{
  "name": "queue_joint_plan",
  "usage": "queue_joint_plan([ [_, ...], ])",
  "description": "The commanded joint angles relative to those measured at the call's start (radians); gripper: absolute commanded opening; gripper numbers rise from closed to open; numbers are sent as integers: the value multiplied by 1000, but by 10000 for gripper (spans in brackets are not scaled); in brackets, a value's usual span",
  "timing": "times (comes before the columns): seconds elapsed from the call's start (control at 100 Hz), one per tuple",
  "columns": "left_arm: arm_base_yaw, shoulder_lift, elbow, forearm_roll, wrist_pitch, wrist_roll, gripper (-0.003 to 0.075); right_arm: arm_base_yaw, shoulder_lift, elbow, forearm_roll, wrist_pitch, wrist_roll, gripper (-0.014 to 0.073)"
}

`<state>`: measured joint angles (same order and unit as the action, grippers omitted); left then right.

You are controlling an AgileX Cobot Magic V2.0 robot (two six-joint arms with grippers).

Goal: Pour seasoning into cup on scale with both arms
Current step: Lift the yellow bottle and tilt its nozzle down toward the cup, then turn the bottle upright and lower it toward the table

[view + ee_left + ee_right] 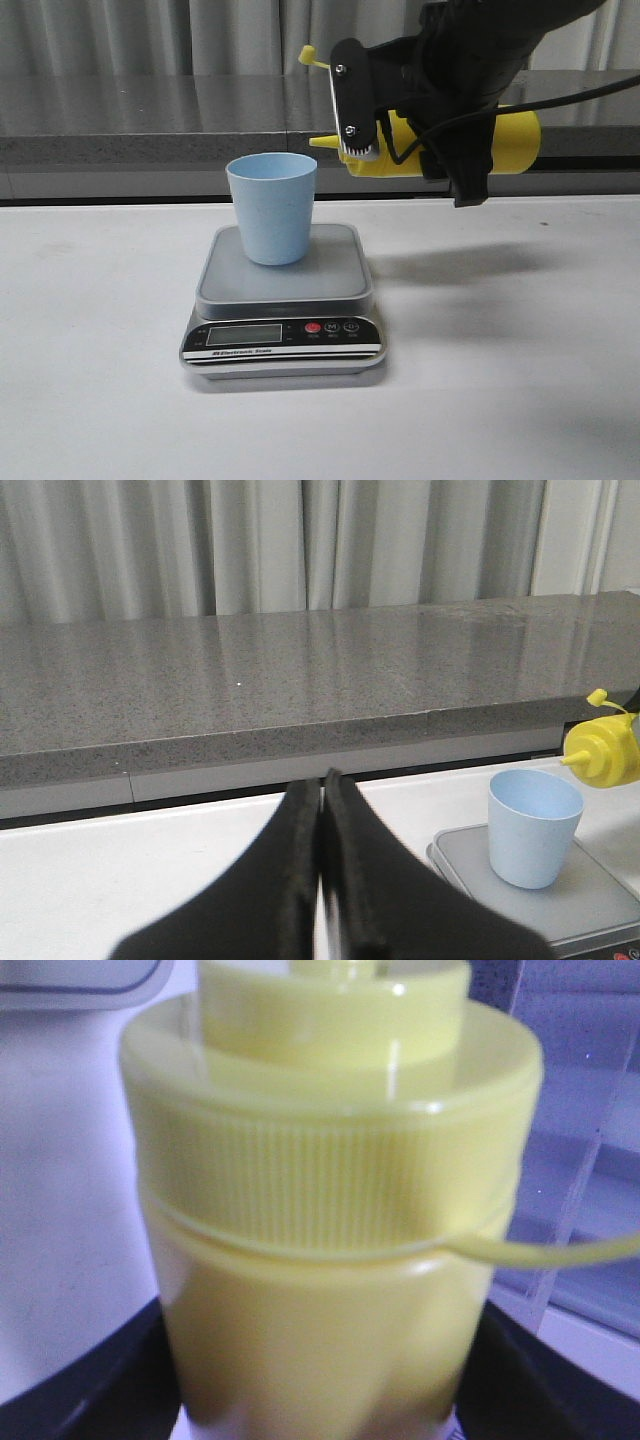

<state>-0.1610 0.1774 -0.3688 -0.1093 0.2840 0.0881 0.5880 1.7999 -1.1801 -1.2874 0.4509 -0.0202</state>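
Right now, roughly:
Right gripper (385,125): clamped round the seasoning bottle (500,140), tipped sideways, nozzle leftward just beyond the cup (272,208) rim (presumably to pour).
Cup: upright on the scale (283,300) platform.
Left gripper (322,880): fingers pressed together, empty, far left.
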Motion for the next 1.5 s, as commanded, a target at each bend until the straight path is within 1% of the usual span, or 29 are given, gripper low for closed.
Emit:
queue_joint_plan([
  [0.0, 1, 10, -27, -3, -77, 1, -20, 3, -46, -33, -61, 9, -5, 309],
  [0.19, 1, 10, -27, -3, -77, 1, -20, 3, -46, -33, -90, 17, -5, 309],
  [0.45, 1, 10, -27, -3, -77, 1, -20, 39, -46, -33, -182, 51, -4, 309],
  [0.73, 1, 10, -27, -3, -77, 1, -20, 42, -46, -33, -191, 79, 20, 309],
  [0.81, 1, 10, -27, -3, -77, 1, -20, 42, -46, -33, -194, 77, 87, 309],
  [1.0, 1, 10, -27, -3, -77, 1, -20, 42, -46, -33, -210, 74, 302, 309],
  [1.14, 1, 10, -27, -3, -77, 1, -20, 42, -50, -33, -237, 63, 432, 309],
  [1.39, 1, 10, -27, -3, -77, 1, -20, 37, -125, -33, -230, 4, 604, 309],
  [1.44, 1, 10, -27, -3, -77, 1, -20, 29, -147, -33, -210, -10, 631, 309],
  [1.49, 1, 10, -27, -3, -77, 1, -20, 17, -173, -33, -162, -37, 639, 309],
])
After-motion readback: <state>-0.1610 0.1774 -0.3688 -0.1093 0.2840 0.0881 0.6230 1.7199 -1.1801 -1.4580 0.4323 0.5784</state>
